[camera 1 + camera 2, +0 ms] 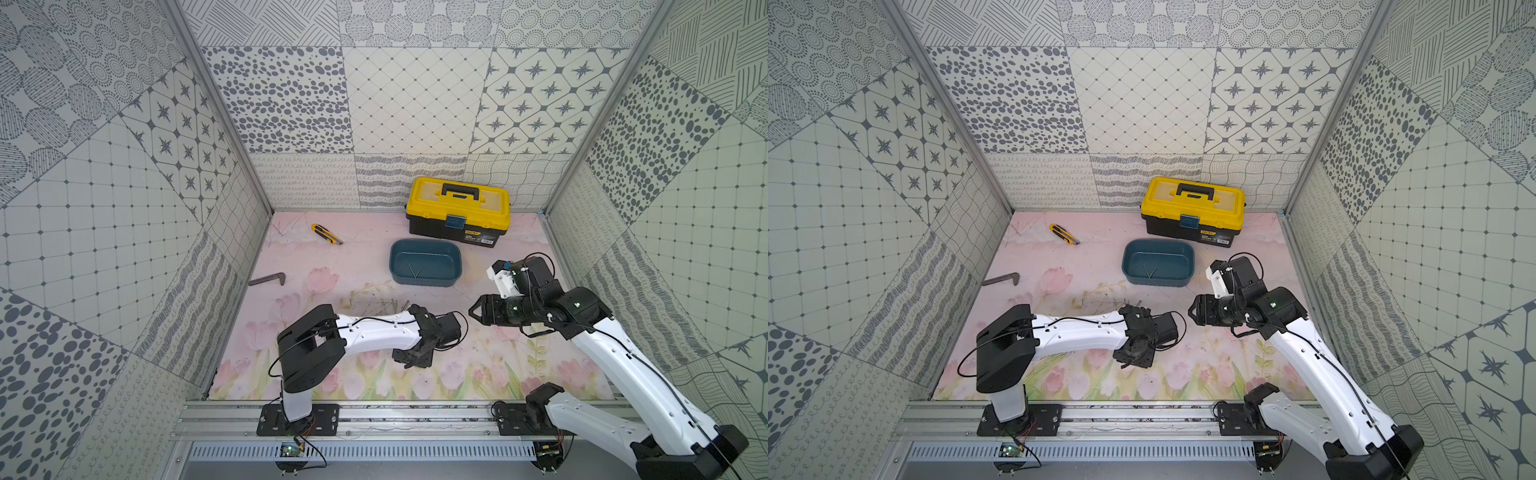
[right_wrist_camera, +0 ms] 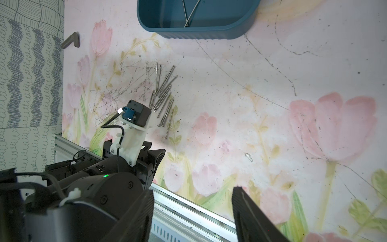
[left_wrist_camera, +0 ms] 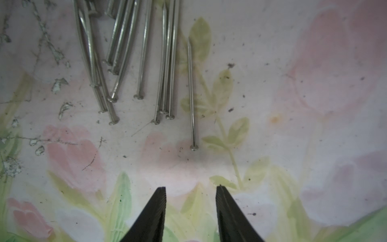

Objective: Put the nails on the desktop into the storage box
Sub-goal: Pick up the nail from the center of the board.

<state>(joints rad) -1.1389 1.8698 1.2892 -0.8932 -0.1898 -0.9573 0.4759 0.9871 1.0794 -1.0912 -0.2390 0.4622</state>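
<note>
Several nails [image 3: 125,62] lie bunched on the flowered desktop [image 1: 365,266], heads toward my left gripper [image 3: 191,187]. One nail [image 3: 191,94] lies apart beside the bunch, straight ahead of that gripper. The left jaws stand open and empty, just short of its head. The same nails [image 2: 163,98] show in the right wrist view, partly hidden by the left wrist. The teal storage box [image 1: 424,280] sits behind them with two crossed nails [image 1: 414,272] inside. My right gripper [image 1: 473,311] hovers open and empty to the right of the left one.
A yellow-and-black toolbox [image 1: 457,212] stands against the back wall behind the box. A yellow utility knife [image 1: 327,234] lies at the back left and an L-shaped metal bar [image 1: 268,279] near the left wall. A metal rail [image 1: 374,415] runs along the front edge.
</note>
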